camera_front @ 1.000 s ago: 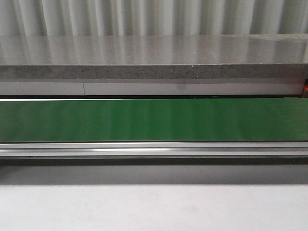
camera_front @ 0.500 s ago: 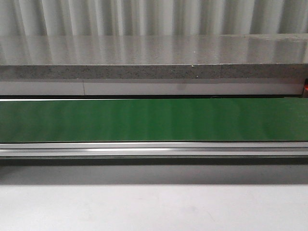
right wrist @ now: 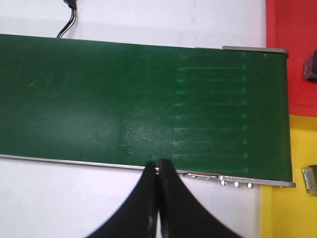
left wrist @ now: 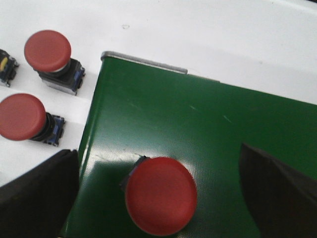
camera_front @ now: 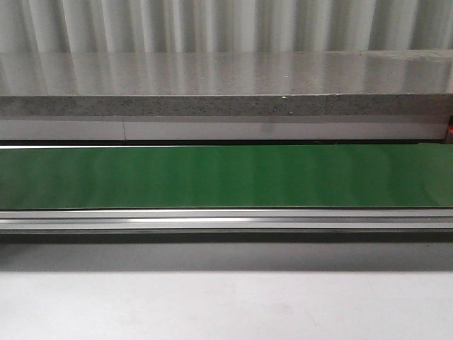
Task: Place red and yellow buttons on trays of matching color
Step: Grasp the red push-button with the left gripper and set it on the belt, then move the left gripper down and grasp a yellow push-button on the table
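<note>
Left tool (left wrist: 158, 198) spread wide, straddling a red button (left wrist: 161, 195) low center of frame on the green belt (left wrist: 223, 134). Right tool (right wrist: 157, 173) pressed together, empty, waiting near the red tray (right wrist: 292, 49). Best centre on the cap, then close squarely.

One button (left wrist: 161, 195) sits on the belt (left wrist: 208, 129) near its end; two more buttons (left wrist: 48, 49) (left wrist: 22, 117) lie just beside it on the table (left wrist: 198, 29); two trays (right wrist: 292, 49) (right wrist: 290, 198) adjoin the belt's other end.
</note>
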You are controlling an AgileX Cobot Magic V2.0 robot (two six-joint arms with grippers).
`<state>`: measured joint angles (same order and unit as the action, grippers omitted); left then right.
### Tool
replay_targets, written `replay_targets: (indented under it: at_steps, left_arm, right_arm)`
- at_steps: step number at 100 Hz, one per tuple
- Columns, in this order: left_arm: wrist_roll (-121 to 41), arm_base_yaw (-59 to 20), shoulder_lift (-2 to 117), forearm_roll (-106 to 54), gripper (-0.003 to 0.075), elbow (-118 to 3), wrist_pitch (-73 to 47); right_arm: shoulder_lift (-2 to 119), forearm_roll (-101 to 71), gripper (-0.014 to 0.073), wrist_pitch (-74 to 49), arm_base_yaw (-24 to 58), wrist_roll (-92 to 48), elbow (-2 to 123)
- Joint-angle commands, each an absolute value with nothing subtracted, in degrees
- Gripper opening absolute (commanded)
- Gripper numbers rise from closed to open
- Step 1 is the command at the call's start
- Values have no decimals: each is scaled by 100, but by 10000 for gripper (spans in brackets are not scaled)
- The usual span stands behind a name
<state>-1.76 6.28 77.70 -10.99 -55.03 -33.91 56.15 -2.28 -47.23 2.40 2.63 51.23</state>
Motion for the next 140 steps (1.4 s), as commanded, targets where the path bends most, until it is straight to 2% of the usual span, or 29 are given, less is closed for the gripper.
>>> replay_targets:
  at_steps: [1, 21, 52, 82, 140]
  left_arm:
    - [-217, 589, 7439, -1205, 650, -5736, -3136]
    - [-195, 899, 7136, -1165, 649, -5736, -3103]
    - [66, 2360, 7080, -1165, 649, -5435, -3239]
    - [100, 3423, 7207, -1073, 649, -4720, -2566]
    - [100, 3496, 8520, -1073, 649, -4844, -2061]
  right_arm:
    - [5518, -217, -67, -4472, 250, 218, 5263]
    - [5518, -217, -67, -4472, 250, 218, 5263]
    - [5518, -217, -67, -4472, 250, 218, 5263]
    - [5518, -217, -67, -4472, 250, 218, 5263]
    - [5518, -217, -67, -4472, 250, 218, 5263]
